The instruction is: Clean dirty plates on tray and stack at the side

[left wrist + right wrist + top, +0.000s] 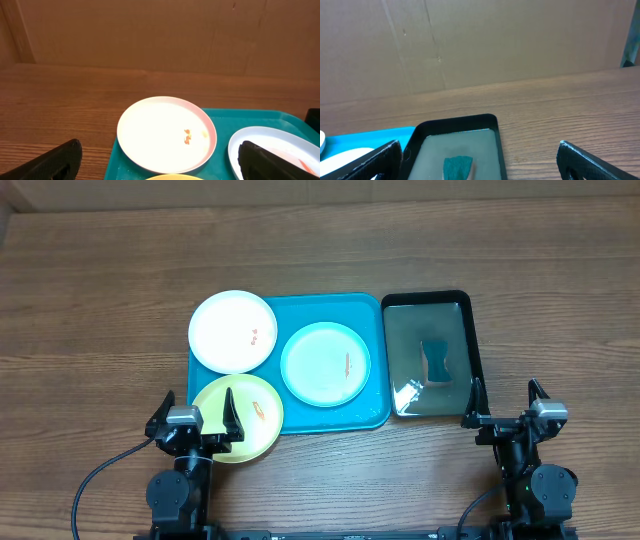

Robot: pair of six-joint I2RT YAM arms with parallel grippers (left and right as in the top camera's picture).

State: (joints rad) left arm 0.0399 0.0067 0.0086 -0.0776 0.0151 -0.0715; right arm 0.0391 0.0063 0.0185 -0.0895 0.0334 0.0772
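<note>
Yellow-green plate (250, 436) partly under left gripper (197, 399), smear (258, 410) perhaps orange

The white plate (232, 330), cyan plate (325, 363) and yellow-green plate (262, 430) are crowding the tray (365, 310). The black tray (425, 296) is flanking its right rim, while the table (100, 330) is lying open leftward.

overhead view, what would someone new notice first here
The bright teal tray in the middle stands out, with a white plate at its far left corner, a cyan plate right of centre and a yellow-green plate overhanging its near left edge, all smeared orange. To its right sits a glossy black tray holding a teal sponge.
</note>
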